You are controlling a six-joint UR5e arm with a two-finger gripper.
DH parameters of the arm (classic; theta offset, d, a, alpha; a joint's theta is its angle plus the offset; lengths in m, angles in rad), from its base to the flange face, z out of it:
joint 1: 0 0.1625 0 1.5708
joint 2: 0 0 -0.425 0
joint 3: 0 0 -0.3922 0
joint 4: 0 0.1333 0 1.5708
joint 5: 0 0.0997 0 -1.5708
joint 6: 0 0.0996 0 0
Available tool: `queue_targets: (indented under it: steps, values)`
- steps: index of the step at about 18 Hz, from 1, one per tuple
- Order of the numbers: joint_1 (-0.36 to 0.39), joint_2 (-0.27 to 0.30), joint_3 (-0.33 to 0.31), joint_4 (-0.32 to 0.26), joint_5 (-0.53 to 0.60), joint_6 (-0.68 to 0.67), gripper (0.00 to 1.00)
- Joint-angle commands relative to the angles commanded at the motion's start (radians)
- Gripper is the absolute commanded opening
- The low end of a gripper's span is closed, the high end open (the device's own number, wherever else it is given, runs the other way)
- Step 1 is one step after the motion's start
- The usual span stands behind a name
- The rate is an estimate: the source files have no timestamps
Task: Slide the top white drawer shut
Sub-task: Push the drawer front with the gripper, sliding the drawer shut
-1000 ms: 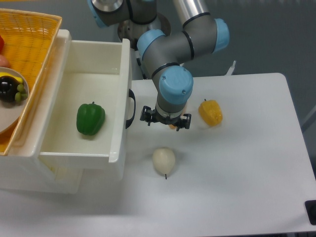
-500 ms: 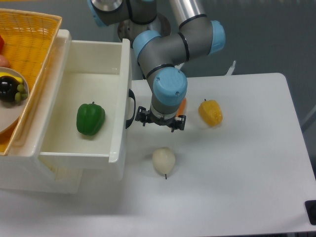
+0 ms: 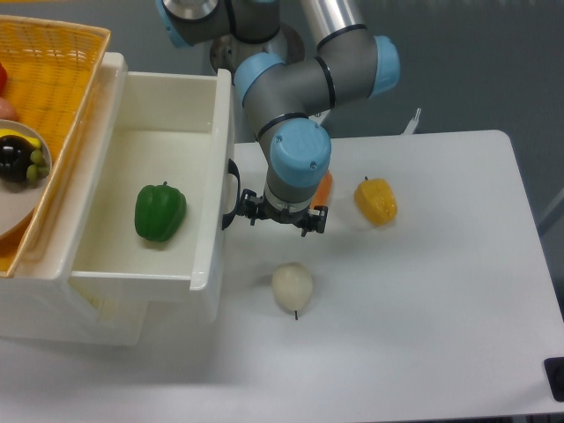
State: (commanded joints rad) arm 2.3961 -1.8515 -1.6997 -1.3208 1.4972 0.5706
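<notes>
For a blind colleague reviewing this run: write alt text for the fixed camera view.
A robot arm's gripper sits right at the black handle of the open top white drawer, which holds a green pepper. On the white table lie a yellow pepper, a pale onion-like vegetable and something orange half hidden behind the arm; a yellow basket sits on top at left.

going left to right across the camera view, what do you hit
yellow woven basket → green pepper inside the top white drawer → drawer's black handle → gripper → yellow pepper
</notes>
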Motion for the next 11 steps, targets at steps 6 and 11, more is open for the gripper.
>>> queue_targets:
  steps: [6,11]
  values:
    - [-0.015,0.002,0.0,0.0,-0.002,-0.002,1.0]
    - [-0.025,0.003,0.002,0.0,-0.005,-0.005,1.0]
